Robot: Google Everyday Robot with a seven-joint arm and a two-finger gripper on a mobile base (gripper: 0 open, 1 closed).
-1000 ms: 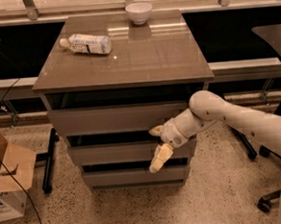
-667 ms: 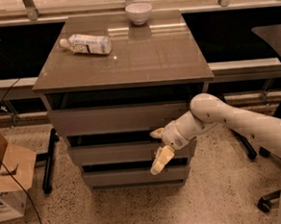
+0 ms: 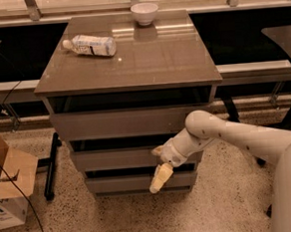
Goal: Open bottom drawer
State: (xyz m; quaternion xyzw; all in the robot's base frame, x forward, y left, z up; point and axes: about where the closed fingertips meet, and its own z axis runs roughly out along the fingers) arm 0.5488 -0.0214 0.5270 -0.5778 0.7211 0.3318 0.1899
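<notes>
The bottom drawer (image 3: 120,184) is the lowest of three plain fronts on the taupe-grey cabinet (image 3: 127,64), below the middle drawer (image 3: 113,159) and the top drawer (image 3: 121,122). Its front sits about level with the fronts above, with a dark gap along its top edge. My gripper (image 3: 158,165) is in front of the cabinet, right of centre, at the height of that gap. It is open: one pale finger lies against the middle drawer's front, and the other finger (image 3: 161,179) hangs down over the bottom drawer's front. My white arm (image 3: 236,134) comes in from the right.
A plastic bottle (image 3: 90,45) lies on its side on the cabinet top, and a white bowl (image 3: 144,12) stands at its back edge. A cardboard box (image 3: 8,190) sits on the floor at the left, with cables and a black stand (image 3: 51,164) beside it. A dark table (image 3: 282,33) is at the right.
My arm and gripper have dropped a little and shifted slightly left, so the lower finger now reaches further down over the bottom drawer's front. The drawers have not moved.
</notes>
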